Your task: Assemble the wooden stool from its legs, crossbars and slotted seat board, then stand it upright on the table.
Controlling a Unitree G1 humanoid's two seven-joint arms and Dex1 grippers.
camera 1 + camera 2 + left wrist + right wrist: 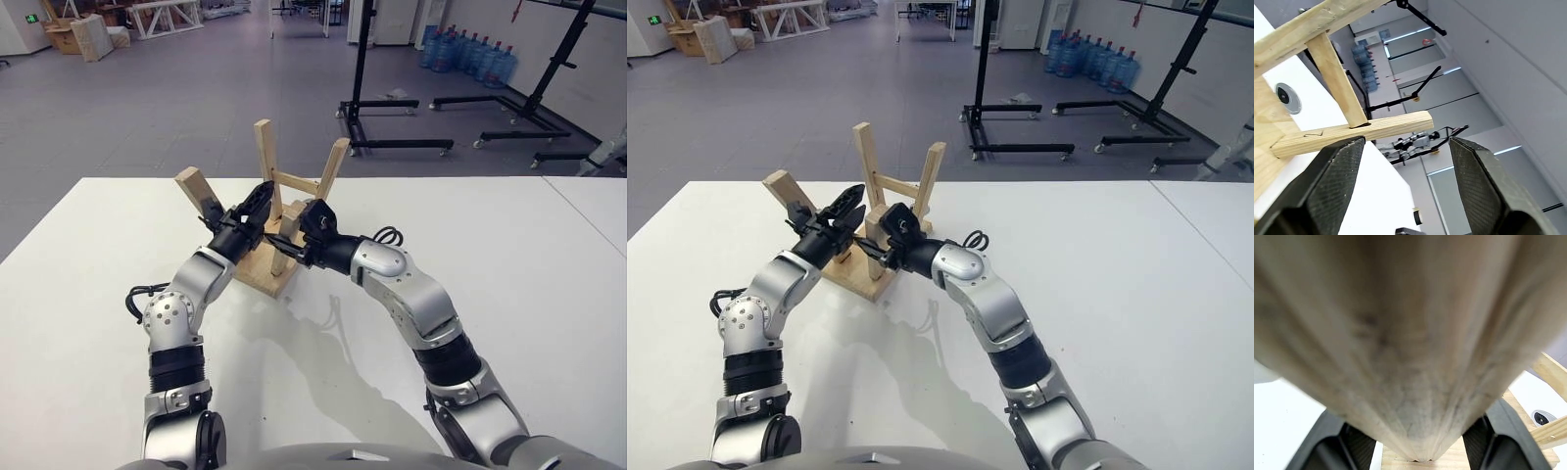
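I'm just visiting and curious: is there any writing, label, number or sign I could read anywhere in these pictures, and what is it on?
Nothing here can be read.
The green sign at the far end of the room: too small to read.
The water bottles: labels too small.
The round disc: marks blurred.
The wooden stool: bare wood, no print.

Black metal stands, blue water jugs, wooden crates

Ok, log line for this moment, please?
stool upside down on table | left gripper open among legs | right gripper shut on near leg | not yet upright
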